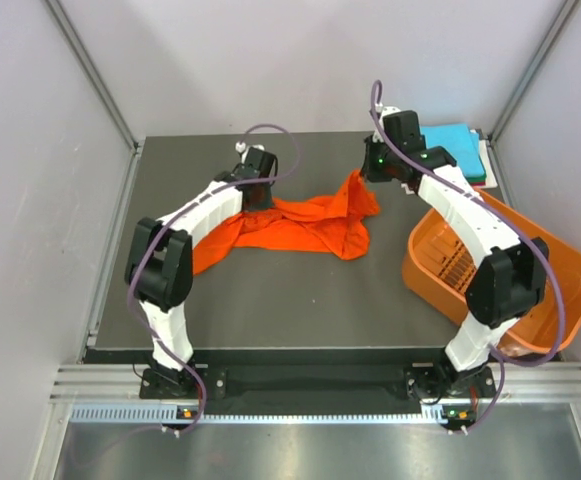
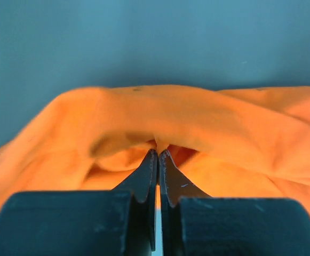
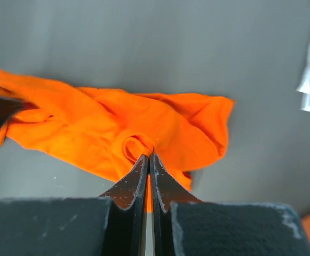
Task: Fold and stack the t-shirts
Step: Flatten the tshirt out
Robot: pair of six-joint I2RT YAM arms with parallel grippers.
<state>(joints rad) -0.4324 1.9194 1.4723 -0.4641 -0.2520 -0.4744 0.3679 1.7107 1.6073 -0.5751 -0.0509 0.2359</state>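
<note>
From above, the left arm (image 1: 205, 208) covered the far-left part of the orange t-shirt (image 1: 310, 222). At the far right corner of the bench the right arm (image 1: 460, 205) hid part of the folded stack (image 1: 478, 165); the layers under the turquoise t-shirt (image 1: 452, 137) were too thin to tell apart. In the right wrist view this stack was blurred and cut off at the right side.
</note>
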